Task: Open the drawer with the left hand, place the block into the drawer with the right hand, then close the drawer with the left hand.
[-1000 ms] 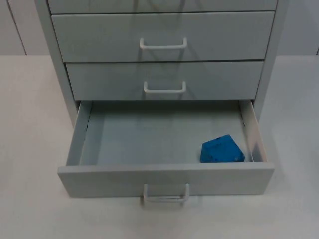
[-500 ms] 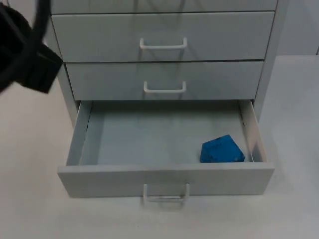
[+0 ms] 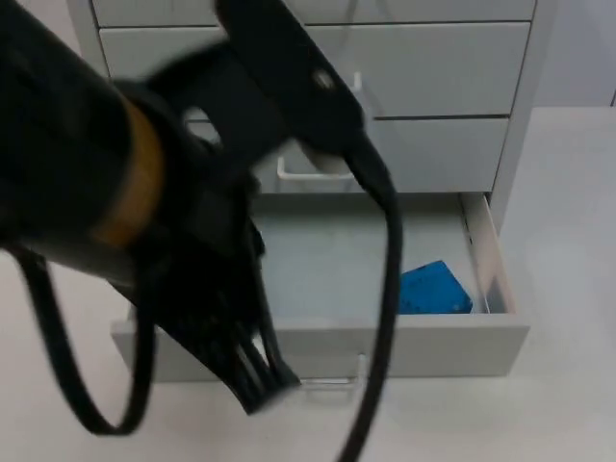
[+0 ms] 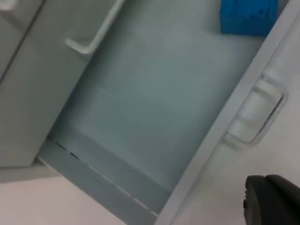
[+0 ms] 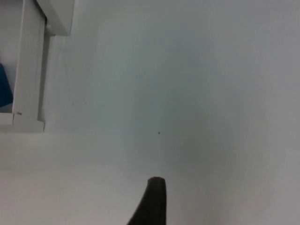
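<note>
Jaw state at left gripper (image 3: 260, 380): cannot tell, too smeared. Hanging well above the open bottom drawer (image 3: 433, 342), left of the drawer handle (image 3: 332, 383), clear of it. From the left wrist: that same handle (image 4: 255, 112) below, standing proud of the front edge, white table beyond it.

Jaw state at right gripper (image 5: 152, 206): cannot tell either. Waiting above bare white table (image 5: 187, 93), well off to the side of the cabinet, with the drawer's outer front corner (image 5: 28, 70) at a distance.

Blue block (image 3: 433, 289) inside the drawer, on its floor, tucked toward the right front corner: close against the front wall, a narrow gap to the right side wall. Seen from the left wrist too (image 4: 248, 16), at the far end of the drawer floor.

Remaining drawer floor wide and bare from the block leftward to the left wall. Drawer pulled well out, its side rails exposed back to the cabinet body (image 3: 520, 115).

Above: middle drawer (image 3: 443, 154) shut flush, its white handle (image 4: 93, 35) jutting over the open drawer's back edge. Left arm's bulk crossing over the drawer's left half.

Free table (image 3: 568, 414) in front of the drawer panel and along its right side.
</note>
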`<state>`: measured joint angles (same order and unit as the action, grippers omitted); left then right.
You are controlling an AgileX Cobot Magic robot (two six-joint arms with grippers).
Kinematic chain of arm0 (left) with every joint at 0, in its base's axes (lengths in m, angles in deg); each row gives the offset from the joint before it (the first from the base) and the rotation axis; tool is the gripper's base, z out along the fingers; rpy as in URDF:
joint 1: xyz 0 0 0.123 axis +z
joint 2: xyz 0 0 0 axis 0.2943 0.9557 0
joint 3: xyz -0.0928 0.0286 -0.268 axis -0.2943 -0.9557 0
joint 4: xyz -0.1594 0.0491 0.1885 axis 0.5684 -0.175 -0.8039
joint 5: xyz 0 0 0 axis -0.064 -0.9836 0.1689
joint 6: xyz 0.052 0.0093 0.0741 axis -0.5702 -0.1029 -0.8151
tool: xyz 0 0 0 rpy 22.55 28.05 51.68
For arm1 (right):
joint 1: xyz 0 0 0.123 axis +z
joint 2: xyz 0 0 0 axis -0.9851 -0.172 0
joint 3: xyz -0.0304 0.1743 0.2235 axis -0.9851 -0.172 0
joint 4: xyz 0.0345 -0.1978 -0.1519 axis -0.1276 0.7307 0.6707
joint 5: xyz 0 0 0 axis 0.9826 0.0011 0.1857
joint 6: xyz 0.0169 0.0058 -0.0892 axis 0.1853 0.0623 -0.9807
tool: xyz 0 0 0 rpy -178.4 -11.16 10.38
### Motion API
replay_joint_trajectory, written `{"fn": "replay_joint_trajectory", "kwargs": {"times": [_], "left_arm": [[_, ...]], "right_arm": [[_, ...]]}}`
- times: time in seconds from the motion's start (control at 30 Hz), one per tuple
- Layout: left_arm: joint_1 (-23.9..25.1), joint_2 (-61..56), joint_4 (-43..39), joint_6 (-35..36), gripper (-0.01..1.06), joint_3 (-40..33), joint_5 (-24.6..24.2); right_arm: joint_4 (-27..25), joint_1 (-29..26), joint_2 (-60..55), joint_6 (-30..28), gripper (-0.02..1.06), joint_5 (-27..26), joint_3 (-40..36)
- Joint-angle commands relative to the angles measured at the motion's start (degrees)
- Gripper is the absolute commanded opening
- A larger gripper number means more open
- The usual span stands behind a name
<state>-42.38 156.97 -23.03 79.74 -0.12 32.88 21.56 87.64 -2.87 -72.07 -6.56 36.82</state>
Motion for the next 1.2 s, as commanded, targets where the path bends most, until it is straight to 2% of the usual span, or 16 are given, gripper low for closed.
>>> {"fn": "replay_joint_trajectory", "kwargs": {"times": [0.0, 0.2, 0.33, 0.57, 0.63, 0.67, 0.73, 0.8, 1.03, 1.1, 1.17], "left_arm": [[-1.5, 3.6, -6.1, 5.0, 0.00, 0.4, -0.1], [-3.9, 11.2, -12.2, 8.0, 0.00, 0.4, 1.6], [-3.9, 17.1, -17.7, 8.7, 0.00, 0.4, 6.9], [-3.9, 23.5, -27.9, 15.0, 0.00, 0.4, 6.9], [-3.9, 25.8, -33.0, 18.6, 0.00, 0.4, 5.4], [-3.9, 25.8, -33.0, 18.6, 0.00, 0.4, 5.4], [-3.9, 28.0, -39.9, 24.4, 0.00, 0.4, 2.2], [-3.8, 29.5, -44.1, 27.7, 0.00, 0.4, 1.1], [-3.8, 32.3, -50.6, 31.2, 0.00, 0.4, 1.1], [-3.8, 33.5, -54.7, 35.5, 0.00, 0.8, -1.3], [-3.8, 33.7, -56.1, 36.8, 0.00, 0.9, -2.1]], "right_arm": [[0.3, -0.3, 0.0, -0.2, 0.76, -0.4, -0.1], [0.3, -0.3, 0.0, -0.2, 0.76, -0.5, -0.1], [0.3, -0.3, 0.0, -0.2, 0.76, -1.0, -0.1], [0.3, -0.3, 0.0, 0.1, 0.76, -1.3, -0.1], [0.3, -0.3, 0.0, 0.1, 0.76, -1.4, -0.1], [0.3, -0.3, 0.0, 0.1, 0.76, -1.4, -0.1], [0.3, -0.3, 0.0, 0.1, 0.76, -1.4, -0.1], [0.3, -0.3, 0.0, 0.1, 0.76, -1.4, -0.1], [0.3, -0.3, 0.0, 0.1, 0.76, -1.6, -0.1], [0.3, -0.3, 0.0, 0.1, 0.76, -1.6, -0.1], [0.3, -0.3, 0.0, 0.1, 0.76, -1.6, -0.1]]}}
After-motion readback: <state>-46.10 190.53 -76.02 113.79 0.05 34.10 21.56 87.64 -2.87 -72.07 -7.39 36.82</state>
